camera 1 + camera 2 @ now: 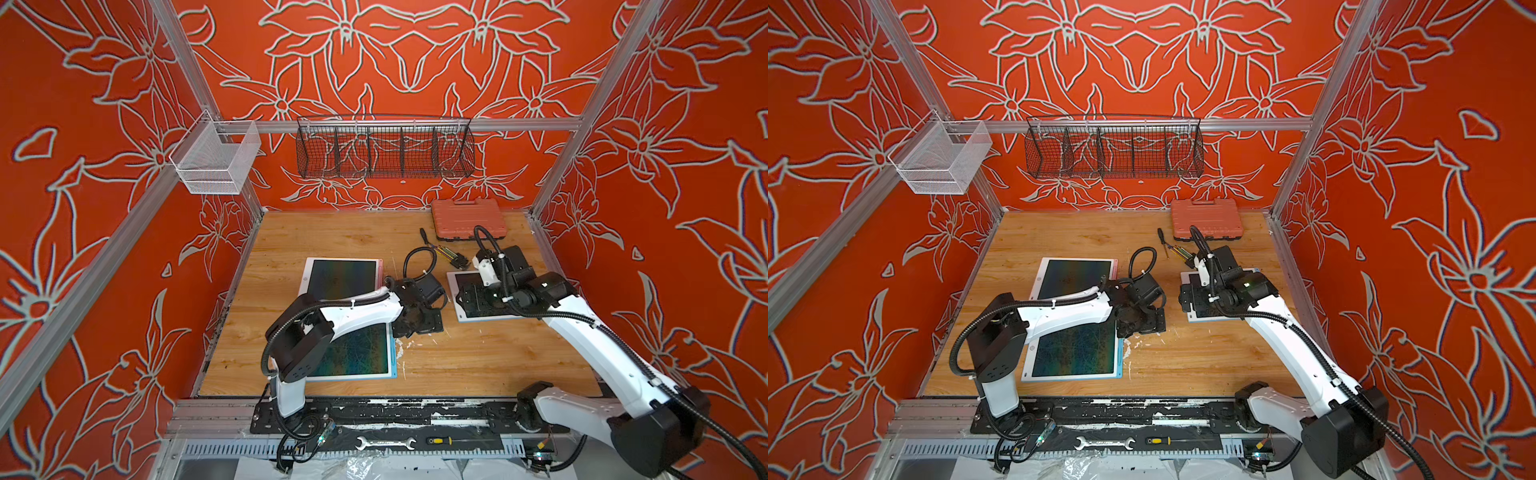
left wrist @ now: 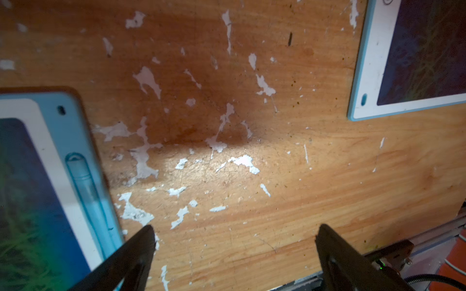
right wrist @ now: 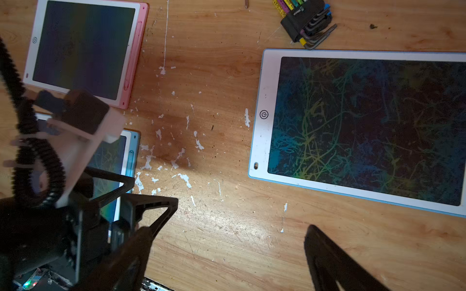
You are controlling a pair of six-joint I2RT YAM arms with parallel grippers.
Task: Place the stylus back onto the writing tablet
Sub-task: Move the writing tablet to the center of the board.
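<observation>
A pale blue stylus (image 2: 87, 189) lies in the side slot of the blue-framed writing tablet (image 2: 54, 161) at the front left; the right wrist view shows the same stylus (image 3: 130, 161) seated there. My left gripper (image 2: 235, 228) hangs open over bare wood just right of that tablet, with nothing between its fingers. It sits at the tablet's far right corner in both top views (image 1: 417, 322) (image 1: 1142, 322). A second blue-framed tablet (image 3: 264, 88) lies at the right, largely under my right arm in a top view (image 1: 469, 316). My right gripper (image 3: 228, 230) is open and empty above the wood between the two tablets.
A pink-framed tablet (image 1: 340, 276) lies behind the left one, with a pink stylus (image 3: 133, 50) in its slot. A hex key set (image 3: 306, 22), a screwdriver (image 1: 424, 236) and an orange tool case (image 1: 467, 218) sit at the back right. Wire baskets (image 1: 384, 151) hang on the back rail.
</observation>
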